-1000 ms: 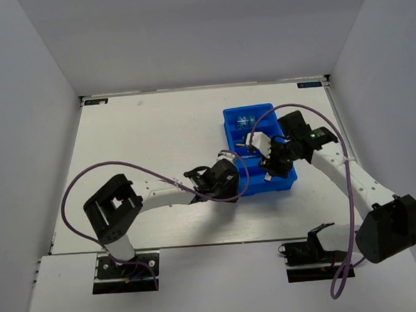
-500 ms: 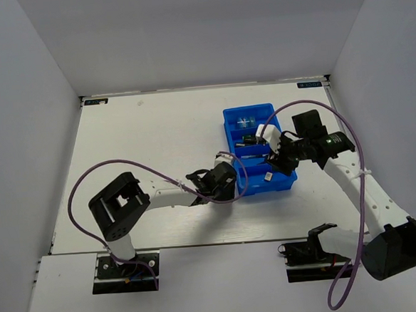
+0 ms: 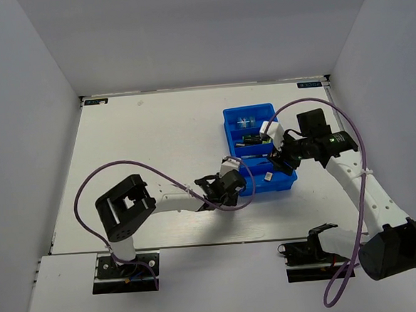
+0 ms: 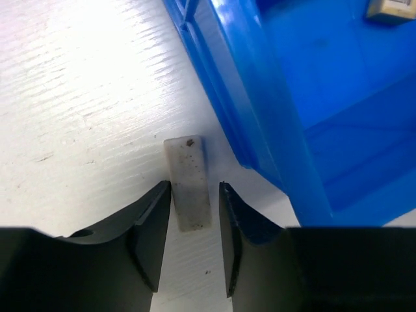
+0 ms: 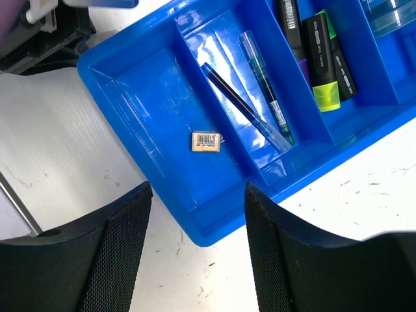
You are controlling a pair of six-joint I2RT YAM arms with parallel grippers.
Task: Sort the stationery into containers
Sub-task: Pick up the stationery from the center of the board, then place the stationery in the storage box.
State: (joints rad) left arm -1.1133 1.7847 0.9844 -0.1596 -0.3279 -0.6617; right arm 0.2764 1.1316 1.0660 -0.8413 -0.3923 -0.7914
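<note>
The small grey eraser (image 4: 188, 182) lies flat on the white table, close beside the outer wall of the blue tray (image 4: 260, 117). My left gripper (image 4: 194, 195) is open with one jaw on each side of the eraser; a narrow gap shows on the right side. In the top view it sits low at the tray's near left corner (image 3: 231, 185). My right gripper (image 5: 197, 195) is open and empty above the tray's near end (image 3: 279, 158). The tray (image 3: 276, 185) holds a tan piece (image 5: 207, 141), two thin pens (image 5: 260, 97), highlighters (image 5: 322, 58) and a blue pack (image 3: 245, 121).
The tray (image 5: 117, 97) stands right of centre on the white table, walled in by white panels. The left arm's purple cable (image 3: 123, 165) loops over the table. The left arm's wrist (image 5: 39, 32) lies beside the tray's corner.
My left gripper has sunk a little by the tray's near left corner, down around the eraser. My right arm has risen a little, its gripper still over the tray.
</note>
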